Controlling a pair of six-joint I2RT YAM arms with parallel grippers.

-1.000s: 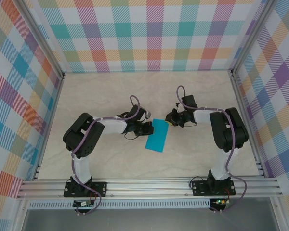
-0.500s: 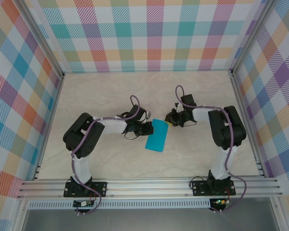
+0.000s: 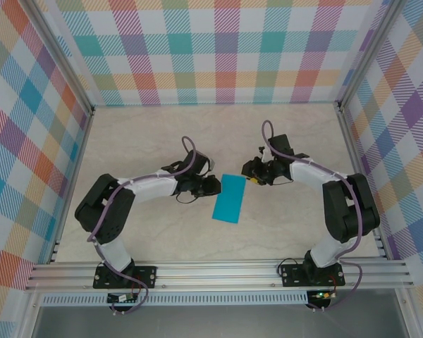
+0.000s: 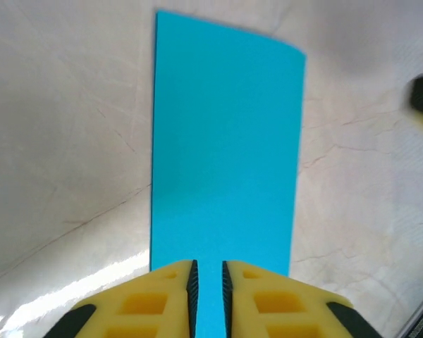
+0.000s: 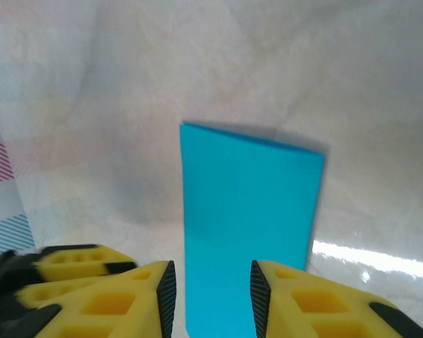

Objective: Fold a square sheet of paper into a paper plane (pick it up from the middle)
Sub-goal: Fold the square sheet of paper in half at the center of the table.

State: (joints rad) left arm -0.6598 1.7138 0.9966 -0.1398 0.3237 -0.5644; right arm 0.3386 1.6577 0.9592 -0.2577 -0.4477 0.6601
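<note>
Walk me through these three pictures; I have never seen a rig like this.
These are two small robot arms bolted at the near edge of a pale table. The wide picture looks down from above and behind them. The other two come from a camera on each wrist, so the yellow fingers at the bottom are that arm's own. A cyan-blue sheet of paper lies flat between the arms, showing as a long rectangle, probably folded in half. The left gripper sits at its left edge, jaws barely apart. The right gripper is by its far right corner, jaws wider. Neither appears to clamp the paper.
</note>
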